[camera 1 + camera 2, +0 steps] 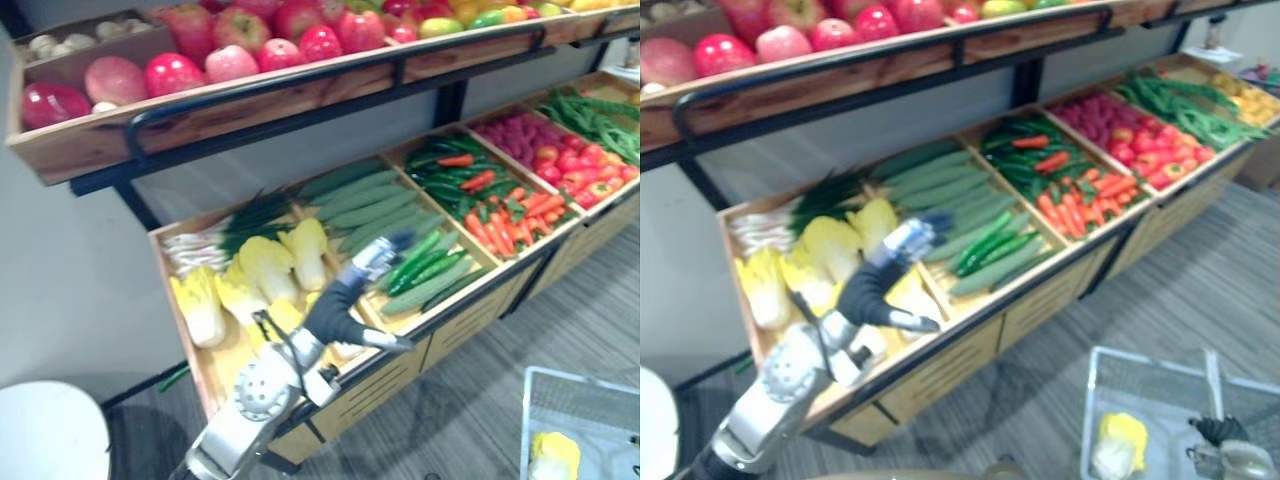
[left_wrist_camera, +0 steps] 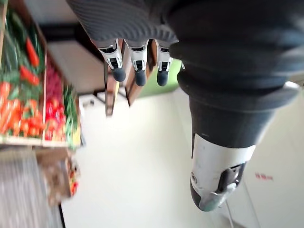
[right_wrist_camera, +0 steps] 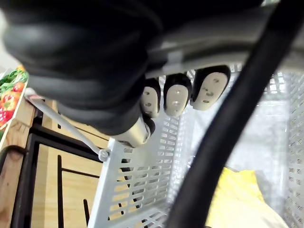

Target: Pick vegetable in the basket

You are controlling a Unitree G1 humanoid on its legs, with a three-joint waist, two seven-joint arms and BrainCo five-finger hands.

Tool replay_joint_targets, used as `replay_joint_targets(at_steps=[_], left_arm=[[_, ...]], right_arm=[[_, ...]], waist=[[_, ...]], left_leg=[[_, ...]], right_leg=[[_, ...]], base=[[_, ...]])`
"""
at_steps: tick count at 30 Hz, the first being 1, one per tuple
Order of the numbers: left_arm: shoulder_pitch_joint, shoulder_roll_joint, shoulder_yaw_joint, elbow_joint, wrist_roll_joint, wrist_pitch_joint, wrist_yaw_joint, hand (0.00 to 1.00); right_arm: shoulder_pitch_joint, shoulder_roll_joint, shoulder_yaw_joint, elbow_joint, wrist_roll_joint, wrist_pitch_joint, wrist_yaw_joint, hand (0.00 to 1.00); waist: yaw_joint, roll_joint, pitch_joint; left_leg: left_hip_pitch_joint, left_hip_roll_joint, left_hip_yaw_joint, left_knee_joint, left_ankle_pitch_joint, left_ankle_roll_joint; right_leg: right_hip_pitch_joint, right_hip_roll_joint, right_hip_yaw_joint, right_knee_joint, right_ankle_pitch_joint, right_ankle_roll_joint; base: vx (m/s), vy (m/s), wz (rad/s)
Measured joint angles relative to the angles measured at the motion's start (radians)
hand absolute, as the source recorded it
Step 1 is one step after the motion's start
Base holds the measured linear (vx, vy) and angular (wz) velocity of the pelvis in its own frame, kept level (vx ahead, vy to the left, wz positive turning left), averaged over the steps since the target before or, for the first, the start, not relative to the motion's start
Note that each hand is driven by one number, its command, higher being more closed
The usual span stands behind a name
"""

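Left hand (image 1: 352, 290) reaches over the shelf (image 1: 470, 300), above the divide between the shelf cabbages (image 1: 262, 268) and the cucumbers (image 1: 432, 282). Its fingers are straight and it holds nothing. Right hand (image 3: 175, 99) has its fingers curled round the light grey basket handle (image 3: 229, 128). One yellow cabbage (image 1: 1120, 440) lies inside the white basket (image 1: 1140, 357).

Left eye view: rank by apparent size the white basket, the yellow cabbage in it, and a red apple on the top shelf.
1. The white basket, even though the picture's edge cuts it off.
2-3. The yellow cabbage and the red apple look alike. The cabbage is partly cut off and likely nearer, so they stay unranked.
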Motion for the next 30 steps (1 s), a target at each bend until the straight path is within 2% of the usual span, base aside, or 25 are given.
replay_joint_targets(at_steps=[2,3,6,8,10,12,15,19,23,27,30], left_arm=[[0.048,-0.006,0.107,0.007,0.000,0.013,0.036,0.00],[0.061,-0.009,0.134,0.014,-0.001,0.019,0.047,0.00],[0.106,-0.060,0.282,0.135,0.000,0.074,0.120,0.00],[0.112,-0.093,0.378,0.280,-0.001,0.126,0.193,0.00],[0.123,-0.138,0.499,0.445,-0.003,0.157,0.292,0.00],[0.147,-0.170,0.595,0.558,-0.040,0.160,0.349,0.00],[0.187,-0.200,0.713,0.784,-0.157,0.156,0.408,0.00],[0.224,-0.229,0.788,1.001,-0.215,0.115,0.463,0.00],[0.222,-0.244,0.823,1.208,-0.236,0.095,0.532,0.00],[0.215,-0.248,0.883,1.366,-0.275,0.100,0.534,0.00],[0.210,-0.256,0.916,1.501,-0.335,0.136,0.461,0.00]], right_arm=[[0.017,0.018,-0.010,0.039,0.018,-0.007,-0.012,1.00],[0.018,0.028,-0.012,0.049,0.018,-0.012,-0.017,1.00],[0.028,0.103,-0.033,0.057,0.020,-0.022,-0.053,1.00],[0.033,0.159,-0.041,0.057,0.037,-0.022,-0.074,1.00],[0.036,0.211,-0.045,0.057,0.057,-0.022,-0.096,1.00],[0.036,0.243,-0.046,0.056,0.062,-0.021,-0.111,1.00],[0.042,0.288,-0.078,0.049,0.076,-0.008,-0.138,1.00],[0.048,0.341,-0.078,0.036,0.077,0.014,-0.151,1.00],[0.033,0.368,-0.075,0.006,0.075,0.014,-0.158,1.00],[0.036,0.375,-0.074,0.010,0.074,0.014,-0.159,1.00],[0.041,0.375,-0.075,0.024,0.071,0.008,-0.164,1.00]], waist=[[0.024,-0.002,-0.009],[0.025,-0.002,-0.011],[0.042,-0.003,-0.012],[0.069,-0.003,-0.012],[0.075,-0.003,-0.013],[0.078,-0.004,-0.014],[0.092,-0.008,-0.014],[0.108,-0.025,-0.021],[0.128,-0.029,-0.020],[0.126,-0.030,-0.020],[0.116,-0.018,-0.021]], left_leg=[[-0.020,-0.007,-0.038,0.000,0.009,0.003],[-0.027,-0.009,-0.052,0.000,0.012,0.004],[-0.045,-0.018,-0.107,0.000,0.026,0.014],[-0.046,-0.021,-0.127,0.000,0.028,0.015],[-0.048,-0.024,-0.153,0.000,0.028,0.015],[-0.058,-0.027,-0.171,0.000,0.028,0.015],[-0.061,-0.035,-0.206,0.001,0.031,0.019],[-0.039,-0.037,-0.240,0.001,0.030,0.018],[-0.018,-0.035,-0.240,0.000,0.016,0.008],[-0.009,-0.034,-0.238,0.000,0.007,0.005],[-0.008,-0.034,-0.236,0.000,0.005,0.005]], right_leg=[[0.004,-0.002,-0.029,-0.012,0.000,0.000],[0.007,-0.002,-0.034,-0.013,0.000,0.000],[0.020,-0.008,-0.078,-0.023,-0.003,-0.006],[0.025,-0.009,-0.098,-0.023,-0.009,-0.019],[0.037,-0.012,-0.121,-0.026,-0.023,-0.032],[0.039,-0.014,-0.141,-0.027,-0.029,-0.032],[0.057,-0.019,-0.172,-0.027,-0.030,-0.030],[0.097,-0.019,-0.191,-0.026,-0.044,-0.022],[0.112,-0.018,-0.189,-0.014,-0.061,-0.025],[0.123,-0.018,-0.188,-0.011,-0.074,-0.030],[0.122,-0.019,-0.186,-0.012,-0.080,-0.033]], base=[[-0.03,-0.003,0.45],[0.00,0.009,0.56],[0.02,0.016,0.52],[0.02,0.012,0.26],[0.03,-0.005,0.32],[0.05,-0.004,0.30],[0.10,0.001,0.31],[0.09,-0.016,0.28],[0.02,-0.013,0.03],[0.00,-0.001,-0.01],[0.02,0.000,0.00]])
